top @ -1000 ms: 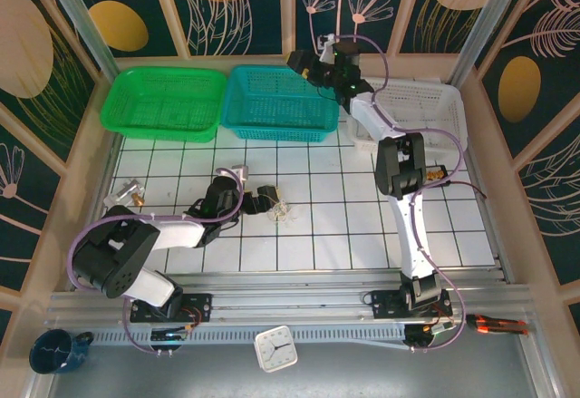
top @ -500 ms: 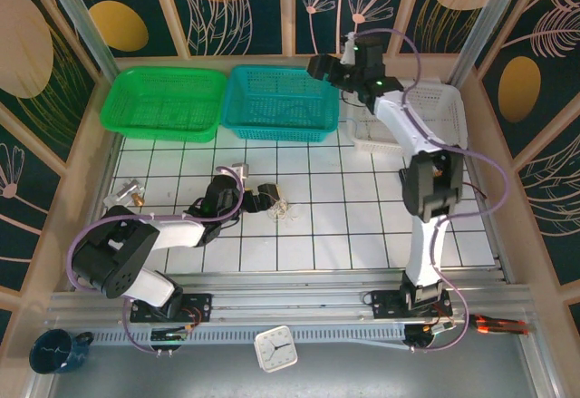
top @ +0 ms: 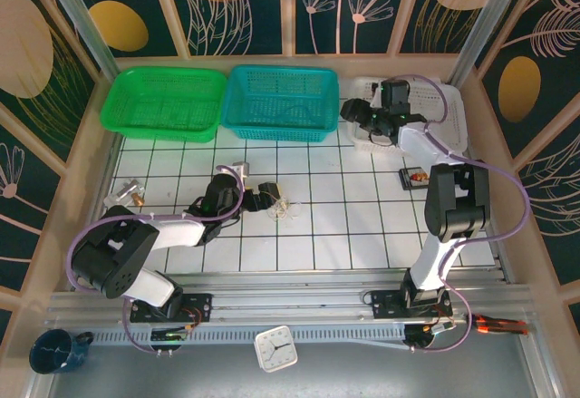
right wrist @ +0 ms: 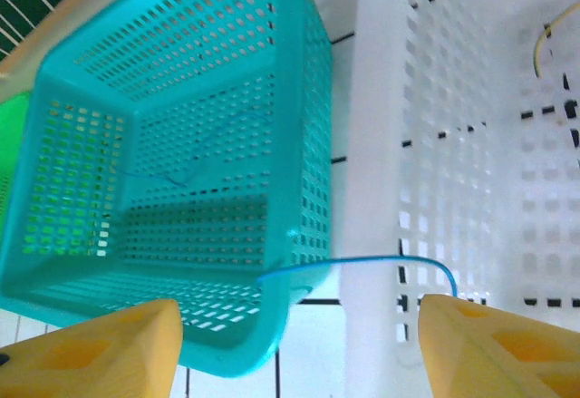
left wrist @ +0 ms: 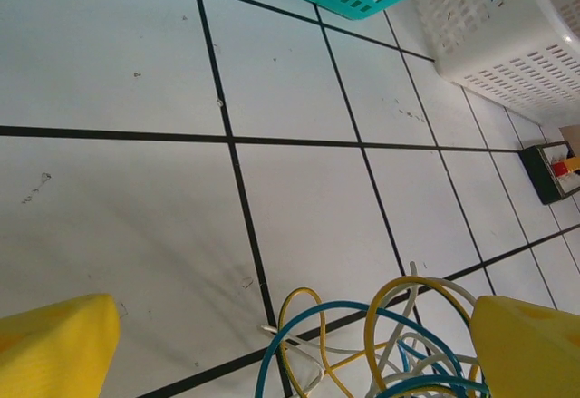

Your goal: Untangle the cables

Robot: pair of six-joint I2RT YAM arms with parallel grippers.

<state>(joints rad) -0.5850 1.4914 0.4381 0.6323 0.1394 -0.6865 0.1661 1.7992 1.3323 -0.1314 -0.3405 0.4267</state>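
Left arm stretches low over the desk [top: 317, 235], left tool [top: 268, 197] released, straddling the cables [top: 285, 207], tangled yellow, blue and white loops mid-frame; right tool [top: 355, 113] hangs released upper right, by the teal basket [top: 281, 99].

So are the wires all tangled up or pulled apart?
Tangled. In the left wrist view the cables lie as one clump, with blue, yellow and white loops crossing over each other.
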